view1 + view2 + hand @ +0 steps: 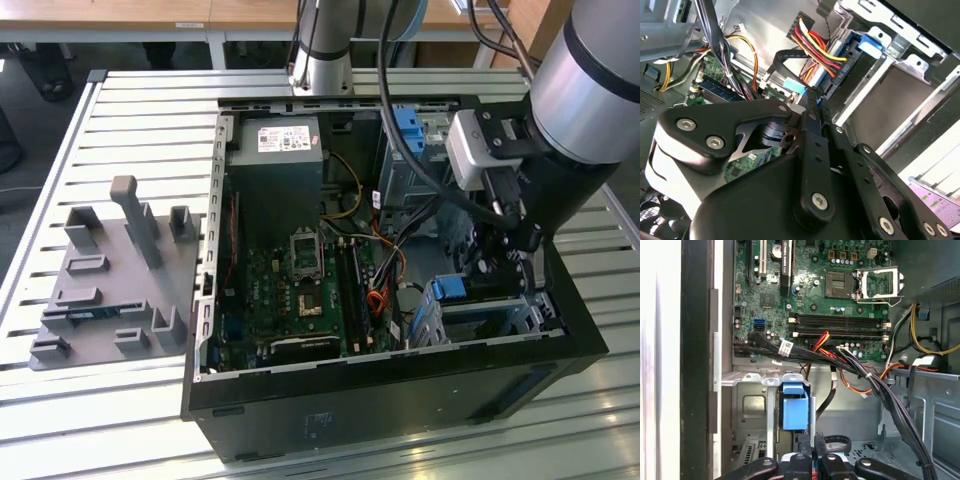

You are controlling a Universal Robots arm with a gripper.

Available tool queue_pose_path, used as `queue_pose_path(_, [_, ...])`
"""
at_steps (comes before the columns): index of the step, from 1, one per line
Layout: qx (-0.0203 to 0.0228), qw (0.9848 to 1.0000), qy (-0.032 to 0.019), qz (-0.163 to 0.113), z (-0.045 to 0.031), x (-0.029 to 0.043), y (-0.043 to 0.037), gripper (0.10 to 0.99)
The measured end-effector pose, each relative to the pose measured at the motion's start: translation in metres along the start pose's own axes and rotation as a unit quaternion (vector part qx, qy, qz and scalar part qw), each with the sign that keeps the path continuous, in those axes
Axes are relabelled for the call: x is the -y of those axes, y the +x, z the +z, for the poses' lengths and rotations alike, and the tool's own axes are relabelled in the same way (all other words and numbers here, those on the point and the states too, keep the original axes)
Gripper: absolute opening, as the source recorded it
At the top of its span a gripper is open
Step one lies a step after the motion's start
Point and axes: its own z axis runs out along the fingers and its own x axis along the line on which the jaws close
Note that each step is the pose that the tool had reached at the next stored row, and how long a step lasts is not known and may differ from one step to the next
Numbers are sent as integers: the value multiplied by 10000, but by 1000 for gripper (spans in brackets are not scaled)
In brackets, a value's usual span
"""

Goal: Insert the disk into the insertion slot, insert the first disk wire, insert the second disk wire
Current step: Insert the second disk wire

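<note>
The pincer [816,100] sits low inside the open computer case [400,385], its black fingers [812,120] drawn together on the light-blue end of a black cable, at the end of the disk [900,85]. The disk lies in the insertion slot [920,45], its blue carrier [871,42] showing at the slot's mouth, near the case's corner at the exterior view's right. Beyond lies the green motherboard [840,295]. The case rests on a slatted worktop [120,120] beside a grey fixture plate [110,290].
</note>
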Motion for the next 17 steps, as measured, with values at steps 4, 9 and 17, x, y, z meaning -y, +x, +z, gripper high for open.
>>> queue_pose_path(4, [6,10000,-2,-10,16,12,23,149])
queue_pose_path(9, [6,10000,-6,-41,29,32,25,149])
queue_pose_path(17, [7,10000,-5,-38,44,50,32,149])
